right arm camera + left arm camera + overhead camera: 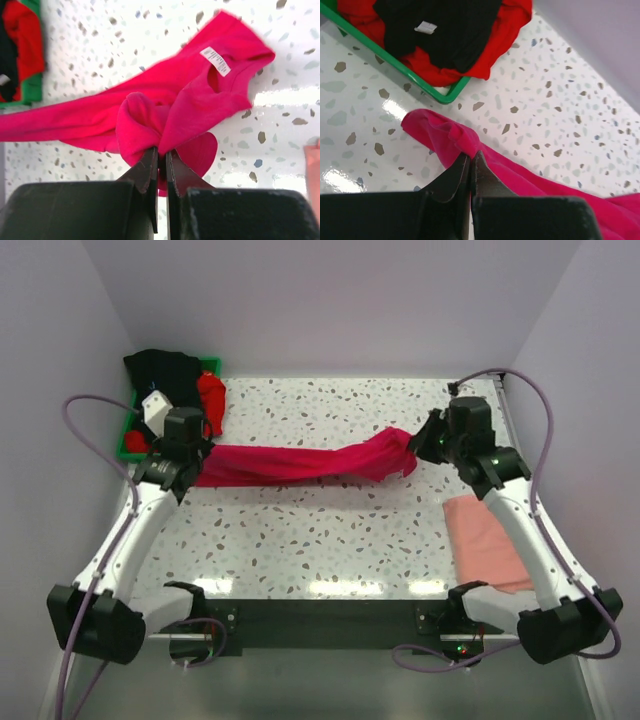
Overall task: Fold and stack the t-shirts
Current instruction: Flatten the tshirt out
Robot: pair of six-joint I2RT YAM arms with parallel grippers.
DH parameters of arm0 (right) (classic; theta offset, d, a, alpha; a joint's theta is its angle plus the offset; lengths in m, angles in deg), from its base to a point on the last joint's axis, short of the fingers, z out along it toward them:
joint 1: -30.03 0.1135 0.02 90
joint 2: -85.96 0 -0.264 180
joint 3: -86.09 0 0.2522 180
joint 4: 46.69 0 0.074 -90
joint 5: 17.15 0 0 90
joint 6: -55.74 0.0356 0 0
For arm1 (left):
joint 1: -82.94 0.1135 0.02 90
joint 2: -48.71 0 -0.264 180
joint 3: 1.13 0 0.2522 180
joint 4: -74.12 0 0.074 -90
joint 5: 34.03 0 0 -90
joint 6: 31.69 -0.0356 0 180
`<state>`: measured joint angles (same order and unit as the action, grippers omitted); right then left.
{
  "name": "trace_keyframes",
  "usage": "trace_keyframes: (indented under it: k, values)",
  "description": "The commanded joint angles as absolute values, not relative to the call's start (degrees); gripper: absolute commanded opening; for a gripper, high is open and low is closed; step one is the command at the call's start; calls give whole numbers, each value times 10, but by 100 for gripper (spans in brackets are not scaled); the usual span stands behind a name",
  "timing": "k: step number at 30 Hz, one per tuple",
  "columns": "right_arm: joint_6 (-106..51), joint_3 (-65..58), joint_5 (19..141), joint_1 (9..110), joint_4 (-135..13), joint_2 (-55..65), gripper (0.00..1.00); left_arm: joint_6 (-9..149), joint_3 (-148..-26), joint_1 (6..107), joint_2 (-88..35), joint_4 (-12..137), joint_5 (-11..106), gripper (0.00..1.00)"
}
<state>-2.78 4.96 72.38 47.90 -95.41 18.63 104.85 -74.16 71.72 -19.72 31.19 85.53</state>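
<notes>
The crimson-pink t-shirt [300, 462] hangs stretched in a band between both grippers over the table's middle. My left gripper [196, 456] is shut on its left end [450, 137]. My right gripper [425, 447] is shut on its bunched right end [165, 125], where the white neck label [215, 60] shows. The salmon-pink t-shirt [486, 540] lies folded flat at the right front. The black t-shirt [160, 370] and the bright red t-shirt [210, 398] lie bundled in the green tray [128, 435] at the back left, also in the left wrist view [445, 30].
The green tray's rim [395, 62] lies just beyond the left gripper. A white tag [425, 27] shows on the black shirt. Walls close the table at the back and both sides. Cables loop off both arms.
</notes>
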Motion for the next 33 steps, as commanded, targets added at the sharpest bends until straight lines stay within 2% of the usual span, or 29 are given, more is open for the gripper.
trace_keyframes:
  k: [1,6,9,14,20,24,28,30,33]
  values:
    - [-38,-22,721,464,-1005,236,0,1017,-751,722,-112,291,845,0]
    - [-34,-84,696,459,-1052,265,0,1007,-763,722,-18,276,830,0]
    - [-29,-122,690,459,-1058,266,0,997,-776,722,-3,292,813,0]
    - [-24,-185,677,459,-1046,233,0,994,-808,722,-63,312,785,0]
    - [-28,-238,687,449,-927,129,0,993,-855,724,-210,418,726,0]
    - [-14,-350,727,418,-868,12,0,972,-1038,735,-351,434,671,0]
    - [-10,-560,750,388,-901,-90,0,959,-1218,768,-467,406,602,0]
    - [-10,-614,749,373,-909,-102,0,954,-1312,782,-498,382,584,0]
    - [-7,-656,747,360,-906,-93,0,952,-1371,806,-506,366,562,0]
